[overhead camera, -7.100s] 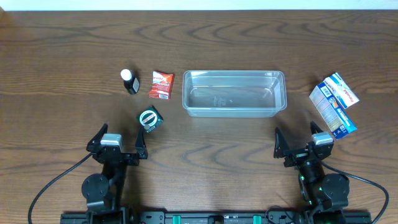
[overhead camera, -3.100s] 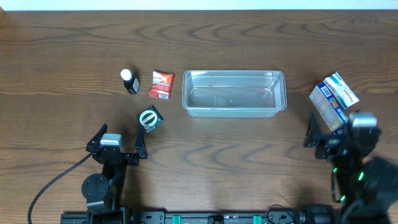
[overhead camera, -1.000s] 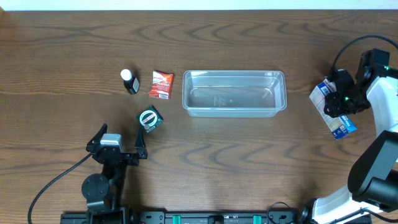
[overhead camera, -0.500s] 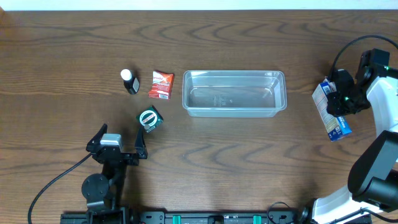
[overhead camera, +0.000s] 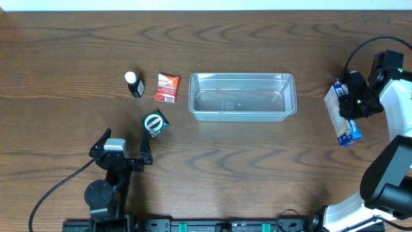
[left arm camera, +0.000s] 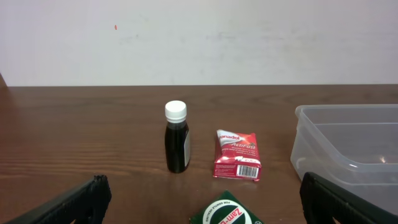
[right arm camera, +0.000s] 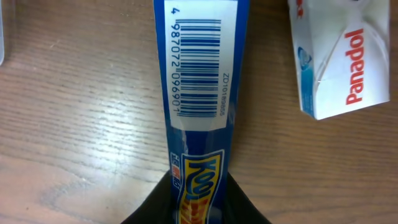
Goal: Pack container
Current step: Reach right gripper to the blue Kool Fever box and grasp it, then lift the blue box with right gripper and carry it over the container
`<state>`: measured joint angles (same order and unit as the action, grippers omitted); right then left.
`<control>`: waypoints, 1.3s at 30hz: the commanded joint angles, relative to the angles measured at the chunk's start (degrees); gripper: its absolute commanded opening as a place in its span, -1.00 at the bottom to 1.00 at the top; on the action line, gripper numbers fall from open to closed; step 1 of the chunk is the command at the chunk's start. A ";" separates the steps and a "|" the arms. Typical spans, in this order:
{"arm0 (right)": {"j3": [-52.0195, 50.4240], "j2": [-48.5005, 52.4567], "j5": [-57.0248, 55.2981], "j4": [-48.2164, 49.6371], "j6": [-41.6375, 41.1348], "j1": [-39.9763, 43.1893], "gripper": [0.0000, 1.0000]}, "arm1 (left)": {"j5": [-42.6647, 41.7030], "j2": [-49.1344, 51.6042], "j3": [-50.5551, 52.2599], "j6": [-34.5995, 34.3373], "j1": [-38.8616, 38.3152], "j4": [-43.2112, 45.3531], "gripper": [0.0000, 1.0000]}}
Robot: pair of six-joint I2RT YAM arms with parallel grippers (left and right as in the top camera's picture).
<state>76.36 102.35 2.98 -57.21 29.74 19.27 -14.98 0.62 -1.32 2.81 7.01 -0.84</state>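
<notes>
The container [overhead camera: 241,75] is a clear shallow tub at the table's middle, with nothing inside; its left end [left arm camera: 348,109] shows in the left wrist view. My right gripper [overhead camera: 353,103] is at the far right, shut on a long blue box [overhead camera: 343,122]. In the right wrist view the black fingers [right arm camera: 155,208] press both sides of that blue box [right arm camera: 202,81], which carries a barcode. My left gripper [overhead camera: 126,138] rests open near the front left, and its jaws [left arm camera: 202,208] hold nothing.
A dark bottle with a white cap [overhead camera: 134,84] [left arm camera: 176,138] and a red sachet pack [overhead camera: 167,88] [left arm camera: 237,155] lie left of the tub. A green round-labelled pack [overhead camera: 155,122] [left arm camera: 229,213] sits just ahead of my left gripper. A white Panadol box [right arm camera: 345,56] lies beside the blue box.
My right jaws have closed onto the blue box. The box has turned only a little and still lies at a slant. The left arm has not moved.
</notes>
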 commanded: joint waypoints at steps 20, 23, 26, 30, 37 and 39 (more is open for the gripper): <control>21.18 0.31 0.46 -1.64 -3.98 -6.05 -0.81 | -0.37 -0.31 1.09 -0.28 -0.17 -1.75 0.96; 26.60 0.31 0.46 -2.10 -3.96 -9.25 -0.87 | -0.37 -0.31 1.09 -0.28 -0.17 -1.75 0.96; 31.78 0.31 0.44 -2.84 -3.96 -13.49 -0.89 | -0.37 -0.31 1.09 -0.28 -0.17 -1.75 0.96; 35.71 0.31 0.46 -3.06 -3.93 -19.32 -0.89 | -0.37 -0.31 1.09 -0.28 -0.17 -1.75 0.96; 35.91 0.33 0.13 -5.29 4.70 -30.42 -0.88 | -0.37 -0.31 1.09 -0.28 -0.17 -1.75 0.96; 35.63 0.33 -0.94 -5.75 7.04 -33.18 -0.89 | -0.37 -0.31 1.09 -0.28 -0.17 -1.75 0.96</control>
<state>111.37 102.69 2.96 -62.83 31.24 -10.87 -14.98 0.64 -1.32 2.81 7.01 -0.84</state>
